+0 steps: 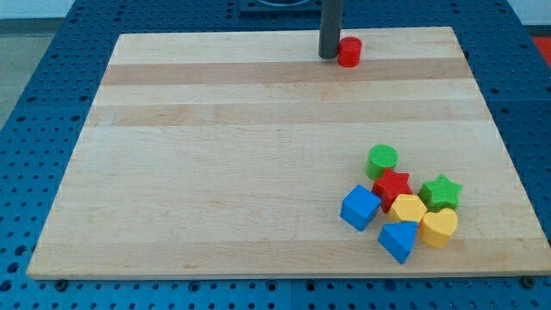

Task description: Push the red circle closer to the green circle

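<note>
The red circle point(349, 52) is a small red cylinder near the view's top edge of the wooden board point(215, 164). My tip point(329, 56) is at its left side, touching it. The green circle point(382, 161) stands far below, toward the view's lower right, at the top of a cluster of blocks.
Below the green circle, touching each other, lie a red star point(392, 187), a green star point(442, 191), a blue cube point(360, 207), a yellow hexagon-like block point(408, 209), a yellow heart point(439, 227) and a blue triangular block point(398, 240). Blue pegboard surrounds the board.
</note>
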`<action>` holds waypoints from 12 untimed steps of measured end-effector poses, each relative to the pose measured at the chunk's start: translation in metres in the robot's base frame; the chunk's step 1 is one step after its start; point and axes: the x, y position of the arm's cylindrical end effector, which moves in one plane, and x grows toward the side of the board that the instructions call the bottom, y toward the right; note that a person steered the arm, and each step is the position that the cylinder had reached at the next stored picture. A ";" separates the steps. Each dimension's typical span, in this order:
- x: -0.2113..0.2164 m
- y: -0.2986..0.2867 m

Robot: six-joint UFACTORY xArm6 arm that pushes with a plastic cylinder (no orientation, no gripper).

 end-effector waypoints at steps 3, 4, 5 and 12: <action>-0.024 0.009; -0.024 0.023; -0.024 0.034; 0.056 0.051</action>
